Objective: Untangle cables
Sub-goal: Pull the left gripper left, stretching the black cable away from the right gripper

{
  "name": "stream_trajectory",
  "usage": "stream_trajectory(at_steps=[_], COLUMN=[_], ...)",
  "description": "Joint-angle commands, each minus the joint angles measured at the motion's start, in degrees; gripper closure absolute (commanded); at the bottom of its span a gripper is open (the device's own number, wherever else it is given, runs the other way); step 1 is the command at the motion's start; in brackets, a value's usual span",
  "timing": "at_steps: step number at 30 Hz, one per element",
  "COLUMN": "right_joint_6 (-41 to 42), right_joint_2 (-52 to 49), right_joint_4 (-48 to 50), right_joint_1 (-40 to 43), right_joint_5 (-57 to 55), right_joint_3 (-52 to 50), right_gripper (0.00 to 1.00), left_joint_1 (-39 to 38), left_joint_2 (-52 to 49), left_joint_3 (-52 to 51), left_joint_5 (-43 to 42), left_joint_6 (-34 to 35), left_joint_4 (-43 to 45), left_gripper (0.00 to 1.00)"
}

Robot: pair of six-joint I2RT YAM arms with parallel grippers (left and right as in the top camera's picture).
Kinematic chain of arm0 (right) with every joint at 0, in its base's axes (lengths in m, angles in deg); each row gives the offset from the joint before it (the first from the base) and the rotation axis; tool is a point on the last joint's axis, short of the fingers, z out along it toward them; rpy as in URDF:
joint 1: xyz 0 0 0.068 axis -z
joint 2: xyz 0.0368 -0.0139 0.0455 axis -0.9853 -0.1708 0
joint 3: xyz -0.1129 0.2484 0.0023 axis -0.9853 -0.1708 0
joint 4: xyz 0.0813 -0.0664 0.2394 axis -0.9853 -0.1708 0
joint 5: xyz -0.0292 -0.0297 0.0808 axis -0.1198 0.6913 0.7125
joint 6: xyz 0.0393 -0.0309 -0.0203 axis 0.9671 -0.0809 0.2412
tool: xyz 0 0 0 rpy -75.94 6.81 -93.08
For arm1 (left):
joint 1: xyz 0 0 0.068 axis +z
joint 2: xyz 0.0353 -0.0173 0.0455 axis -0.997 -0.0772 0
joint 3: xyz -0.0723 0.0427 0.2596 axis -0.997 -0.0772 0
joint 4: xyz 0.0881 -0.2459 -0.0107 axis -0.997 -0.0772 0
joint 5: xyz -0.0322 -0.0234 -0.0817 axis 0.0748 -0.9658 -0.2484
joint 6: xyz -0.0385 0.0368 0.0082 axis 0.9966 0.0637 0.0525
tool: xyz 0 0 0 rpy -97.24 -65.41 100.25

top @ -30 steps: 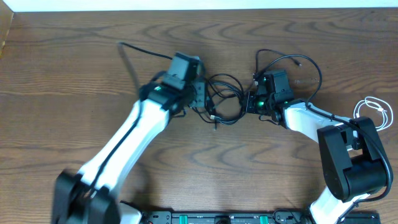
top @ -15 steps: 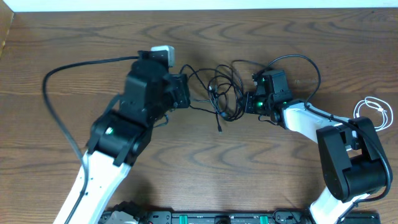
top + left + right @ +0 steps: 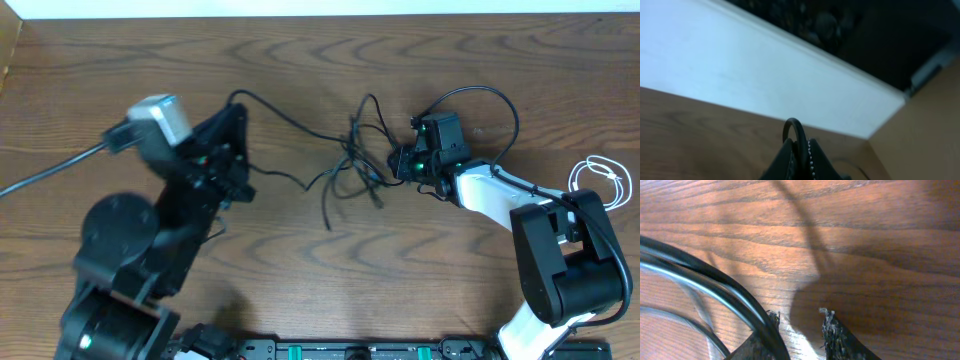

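A: How far along was the untangling judged to be?

B: Partway at most. The black cables (image 3: 352, 158) were seen crossed in a loose knot at mid-table (image 3: 150, 60), between the two arms, with strands spread out to either side. The white cable (image 3: 600, 180) was found coiled by itself at the right edge, well apart from the black ones, so it was counted as separated.

A: And the grippers?

B: The left gripper (image 3: 799, 150) was recorded as raised off the table and clamped together on a loop of black cable, which stood up between its fingers. The right gripper (image 3: 800, 317) was noted low over the wood with its fingers parted. One black strand ran just beside one fingertip, and nothing was held.

A: What was left?

B: The central crossings were still to be undone, and the black strands remained to be drawn apart and laid out singly.

A: Containers?

B: None were seen in any view. Every cable lay on bare table or hung from the left gripper.
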Motion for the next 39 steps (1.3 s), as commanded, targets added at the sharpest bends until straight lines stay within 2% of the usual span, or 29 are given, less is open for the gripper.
stream_trajectory(at_steps=[1,6,9,12,15,18,20,23,25,26,28,32,34,36,39], right_joint_6=[-0.46,-0.46,-0.42,0.59,2.84,3.65,3.61,-0.55,-3.78,-4.59,-4.55,-4.72,-4.79,-4.81,-9.14], right_joint_2=[0.07,0.07,0.07,0.07,0.07,0.07,0.07,0.07,0.07,0.07,0.07,0.07,0.07,0.07,0.07], right_joint_4=[-1.20,-3.10,-3.69,-4.13,-5.05,-5.35,-4.90,-2.40,0.48,3.50,6.03,8.70,9.51,9.97,10.23], right_joint_1=[0.35,1.49,2.58,3.30,4.20,4.57,4.55,4.68,4.96,5.20,5.49,5.90,5.90,5.88,5.88], right_joint_5=[-4.52,-8.22,-8.55,-8.59,-8.83,-8.28,-5.49,4.85,15.23,25.59,33.38,40.89,42.12,42.77,46.66], right_joint_3=[0.02,0.02,0.02,0.02,0.02,0.02,0.04,0.04,0.04,0.04,0.04,0.04,0.04,0.04,0.04], right_gripper=[0.71,0.68,0.54,0.47,0.32,0.09,0.01,0.01,0.01,0.01,0.01,0.01,0.01,0.01,0.01], left_joint_1=[0.31,0.31,0.31,0.31,0.31,0.31,0.31,0.31,0.31,0.33,0.39,1.95,3.34,4.26,5.18], left_joint_2=[2.93,3.96,3.63,3.34,2.64,1.18,-0.22,-2.58,-4.33,-6.80,-9.46,-16.31,-20.31,-23.39,-26.49], left_joint_3=[0.48,0.48,0.48,0.48,0.48,0.48,0.48,0.50,0.98,2.47,4.66,11.78,16.26,19.47,22.23], left_joint_5=[9.16,13.27,13.33,13.33,13.29,11.80,9.05,4.74,2.84,0.42,-1.81,-7.52,-13.25,-18.25,-21.55], left_joint_6=[0.42,0.44,0.42,0.44,2.84,5.57,5.57,5.60,6.08,6.25,6.23,5.70,3.23,1.29,1.46], left_joint_4=[0.15,-1.44,-2.64,-3.45,-5.16,-7.61,-8.57,-8.79,-9.35,-11.06,-13.46,-21.29,-24.94,-26.71,-27.08], left_gripper=[0.92,0.92,0.92,0.92,0.92,0.92,0.92,0.92,0.93,0.93,0.93,0.92,0.93,0.92,0.93])
